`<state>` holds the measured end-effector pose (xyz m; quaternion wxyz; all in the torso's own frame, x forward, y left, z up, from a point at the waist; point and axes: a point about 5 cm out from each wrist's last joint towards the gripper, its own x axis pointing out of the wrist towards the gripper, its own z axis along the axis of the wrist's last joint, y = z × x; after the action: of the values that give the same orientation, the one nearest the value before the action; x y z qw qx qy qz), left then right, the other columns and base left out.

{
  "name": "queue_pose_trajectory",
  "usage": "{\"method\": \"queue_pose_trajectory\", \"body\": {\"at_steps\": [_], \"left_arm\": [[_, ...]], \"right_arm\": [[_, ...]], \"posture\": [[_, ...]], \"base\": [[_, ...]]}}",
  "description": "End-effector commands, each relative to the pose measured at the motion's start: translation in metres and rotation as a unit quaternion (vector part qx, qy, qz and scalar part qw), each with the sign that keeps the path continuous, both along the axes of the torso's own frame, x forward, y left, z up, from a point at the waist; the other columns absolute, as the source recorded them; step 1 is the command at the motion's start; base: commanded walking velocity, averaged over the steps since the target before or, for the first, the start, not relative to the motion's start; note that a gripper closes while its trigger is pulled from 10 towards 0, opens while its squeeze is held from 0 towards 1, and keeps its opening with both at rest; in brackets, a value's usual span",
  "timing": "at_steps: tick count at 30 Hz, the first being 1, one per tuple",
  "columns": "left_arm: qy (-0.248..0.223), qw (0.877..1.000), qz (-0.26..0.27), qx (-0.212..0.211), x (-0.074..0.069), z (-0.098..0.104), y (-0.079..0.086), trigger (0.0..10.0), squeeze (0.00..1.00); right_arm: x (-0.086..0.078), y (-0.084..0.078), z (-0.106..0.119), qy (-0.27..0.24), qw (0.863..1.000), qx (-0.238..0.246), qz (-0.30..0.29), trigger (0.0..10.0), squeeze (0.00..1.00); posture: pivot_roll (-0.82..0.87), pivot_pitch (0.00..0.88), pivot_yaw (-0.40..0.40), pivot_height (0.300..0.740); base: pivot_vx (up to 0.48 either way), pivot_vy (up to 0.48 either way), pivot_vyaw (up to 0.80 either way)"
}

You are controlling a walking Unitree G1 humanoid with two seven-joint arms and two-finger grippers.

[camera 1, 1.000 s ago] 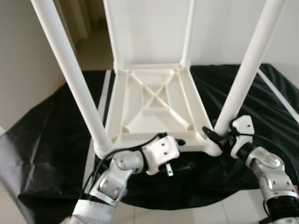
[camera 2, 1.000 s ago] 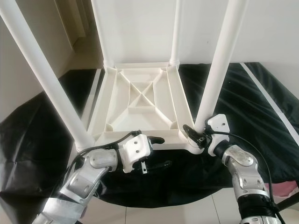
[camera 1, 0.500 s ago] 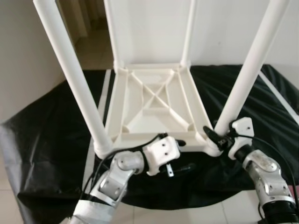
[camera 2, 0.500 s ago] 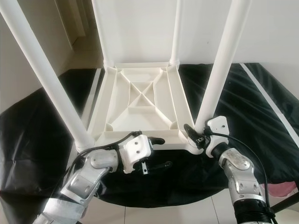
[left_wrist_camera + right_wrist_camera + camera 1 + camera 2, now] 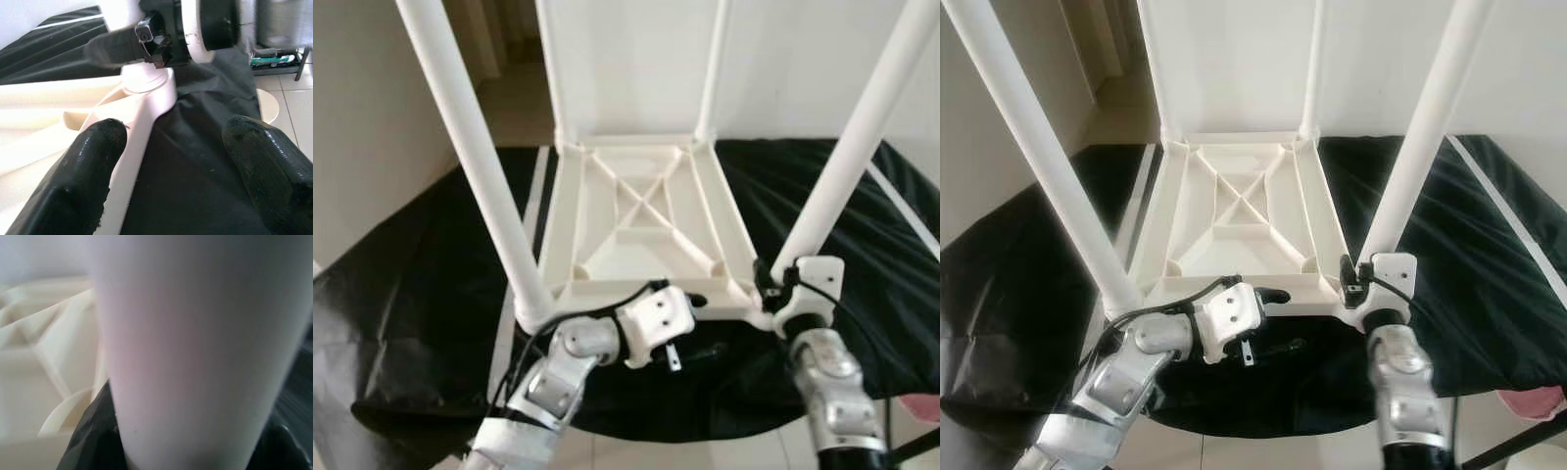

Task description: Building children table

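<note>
Near completion, by the look of it: four legs seated in inverted tabletop [image 5: 636,211]; left gripper [image 5: 176,161] spread wide astride the near rim, holding nothing; right gripper [image 5: 1356,284] closed on near-right leg [image 5: 1420,147] at its socket.

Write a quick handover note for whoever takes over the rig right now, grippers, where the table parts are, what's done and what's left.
Left gripper: open, straddling the near rim of the upside-down tabletop on the black sheet.
Right gripper: fingers on either side of the near right leg at its socket; grip not clear.
Done: all four legs stand in their corner sockets.
Left: probably check the near right leg is seated, then turn the table upright.
</note>
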<state>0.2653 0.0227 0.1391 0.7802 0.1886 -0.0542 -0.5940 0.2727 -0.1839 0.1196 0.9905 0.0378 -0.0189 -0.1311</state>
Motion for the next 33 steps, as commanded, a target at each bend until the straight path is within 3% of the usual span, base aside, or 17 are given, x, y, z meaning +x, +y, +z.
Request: {"method": "queue_pose_trajectory", "body": {"at_steps": [1,16,17,24,33], "left_arm": [[-0.019,0.998,0.060,-0.013,0.008,0.002,0.002,10.0,0.00],[-0.018,0.998,0.055,-0.008,0.007,-0.001,0.003,10.0,0.00],[-0.017,0.998,0.055,-0.009,0.007,-0.002,0.004,10.0,0.00],[-0.012,0.999,0.052,-0.013,0.006,0.001,0.013,10.0,0.00],[-0.017,0.998,0.066,-0.011,0.012,0.006,0.023,10.0,0.00]], "right_arm": [[-0.013,-0.004,-0.031,0.078,0.993,0.040,-0.074,10.0,0.00],[-0.009,0.002,-0.016,0.055,0.998,0.019,-0.024,10.0,0.00],[-0.010,0.008,-0.008,0.031,0.999,0.011,0.011,10.0,1.00],[-0.010,0.007,0.011,-0.032,0.996,-0.018,0.077,10.0,1.00],[-0.012,0.000,0.013,-0.040,0.989,-0.051,0.133,10.0,1.00]], "posture": [[-0.12,0.000,0.028,0.740],[-0.12,0.000,0.037,0.740],[-0.11,0.000,0.037,0.740],[-0.10,0.014,0.031,0.740],[-0.09,0.033,0.021,0.740]], "base": [[0.000,0.000,0.00],[0.000,0.000,0.00],[0.000,0.000,0.00],[0.000,0.000,0.00],[0.000,0.000,0.00]]}}
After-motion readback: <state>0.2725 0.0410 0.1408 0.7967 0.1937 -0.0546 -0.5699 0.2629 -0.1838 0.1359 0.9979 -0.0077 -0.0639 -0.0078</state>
